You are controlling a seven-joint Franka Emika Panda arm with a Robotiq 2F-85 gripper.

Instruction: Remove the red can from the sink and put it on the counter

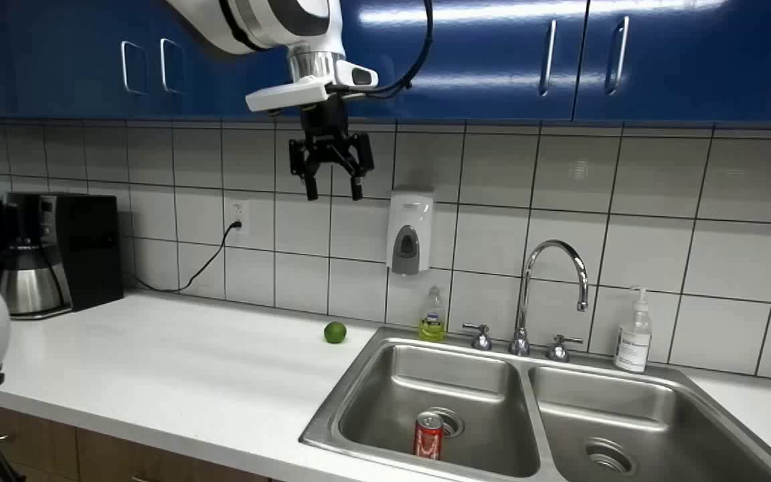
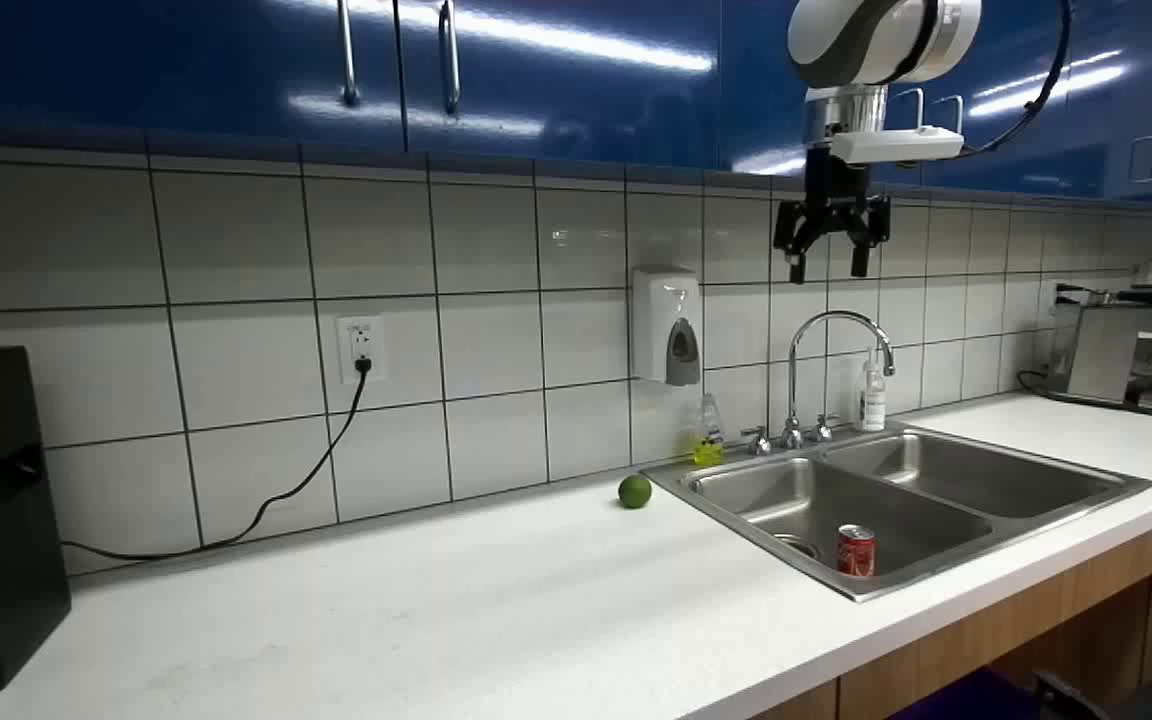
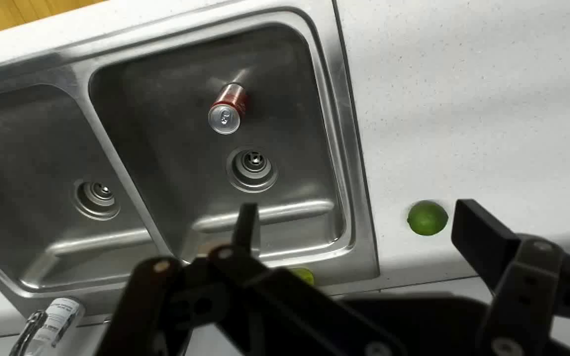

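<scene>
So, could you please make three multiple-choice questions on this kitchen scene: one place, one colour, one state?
1. Where does the red drink can stand? A) on the countertop B) beside the lime C) in the stainless-steel sink
2. What colour are the upper cabinets? A) blue B) white C) red
3. How is the gripper? A) shut on the can B) open, holding nothing C) shut, holding nothing

1 C: the wrist view shows it near a drain.
2 A: glossy blue in both exterior views.
3 B: its jaws stand apart, with nothing between them.
</scene>
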